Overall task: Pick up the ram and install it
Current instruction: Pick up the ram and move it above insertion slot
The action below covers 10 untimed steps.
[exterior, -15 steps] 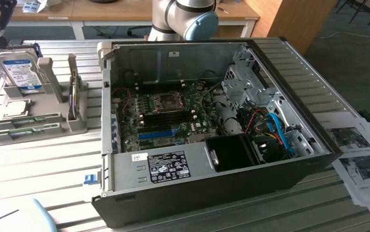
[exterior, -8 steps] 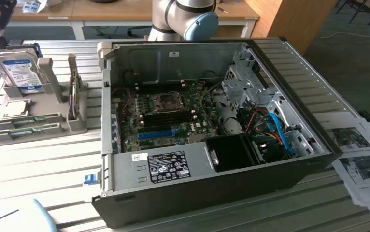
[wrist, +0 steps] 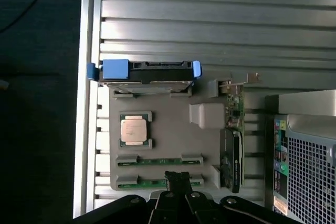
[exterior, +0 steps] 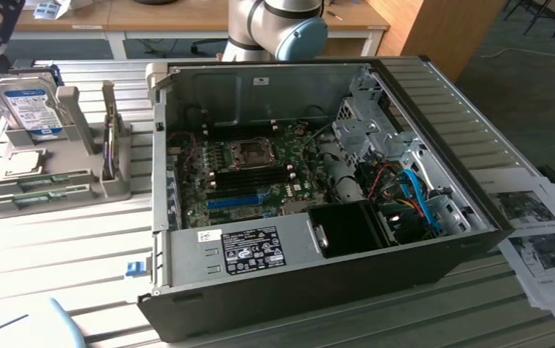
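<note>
The black metal pincer (wrist: 178,179) hangs over one end of the grey plastic tray (wrist: 173,135). Its two tips (wrist: 172,181) look pressed together, with nothing held between them. The big black open computer box (exterior: 288,301) sits on the exterior view's right of the tray. A silver boxy hard drive (wrist: 147,72) with blue clips stands at the tray's other end. A dark card (wrist: 234,145) with a green edge stands along the tray's side nearest the box. One long thin green ram stick (wrist: 157,160) lies flat in a tray slot, and a second ram stick (wrist: 139,183) lies just beside it, below the pincer. A small square silver chip (wrist: 132,129) rests between the hard drive and the sticks.
</note>
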Each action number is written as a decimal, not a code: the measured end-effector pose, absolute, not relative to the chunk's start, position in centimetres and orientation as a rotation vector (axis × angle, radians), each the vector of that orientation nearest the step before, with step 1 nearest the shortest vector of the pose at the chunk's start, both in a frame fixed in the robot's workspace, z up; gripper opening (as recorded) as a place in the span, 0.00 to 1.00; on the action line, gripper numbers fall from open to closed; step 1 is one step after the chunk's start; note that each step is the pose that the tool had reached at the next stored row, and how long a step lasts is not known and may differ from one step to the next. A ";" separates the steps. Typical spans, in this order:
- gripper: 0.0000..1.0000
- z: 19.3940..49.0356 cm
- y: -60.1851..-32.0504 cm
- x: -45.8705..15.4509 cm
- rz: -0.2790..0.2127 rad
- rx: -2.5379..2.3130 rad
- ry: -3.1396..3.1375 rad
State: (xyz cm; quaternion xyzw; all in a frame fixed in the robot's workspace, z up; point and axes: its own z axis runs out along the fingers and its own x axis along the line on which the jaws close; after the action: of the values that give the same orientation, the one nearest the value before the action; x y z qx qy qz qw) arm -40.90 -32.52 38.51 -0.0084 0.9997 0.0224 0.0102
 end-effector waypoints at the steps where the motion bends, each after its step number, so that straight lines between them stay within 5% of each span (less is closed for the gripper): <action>1: 0.09 38.5 -32.5 -40.9 0.070 -0.052 3.120; 10: 0.09 38.5 -32.5 -40.9 0.072 -0.235 3.114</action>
State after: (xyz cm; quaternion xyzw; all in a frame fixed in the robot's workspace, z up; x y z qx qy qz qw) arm -40.90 -32.52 38.51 -0.0751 0.9969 0.0231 0.0087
